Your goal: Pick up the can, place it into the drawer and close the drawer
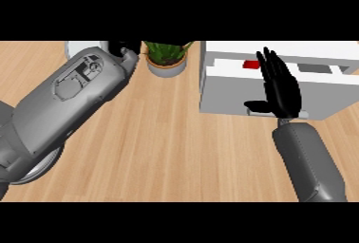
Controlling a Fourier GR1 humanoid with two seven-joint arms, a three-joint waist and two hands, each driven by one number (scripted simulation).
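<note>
The wooden worktop (175,142) filled the frame. The left forearm (63,104) crossed the left side diagonally; the left hand (126,50) sat at upper left, its fingers too hidden to judge. The white drawer unit (231,95) stood at upper right, the red can (250,64) inside. Over it the right hand (280,90) lay flat, fingers straight and together. A potted plant (167,59) stood at top centre.

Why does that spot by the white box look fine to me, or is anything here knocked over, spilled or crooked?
Nothing stands out. The potted plant stands upright on the wooden counter, with no spill around it. The white drawer unit sits square, a red item inside. The right hand is held flat over it.
</note>
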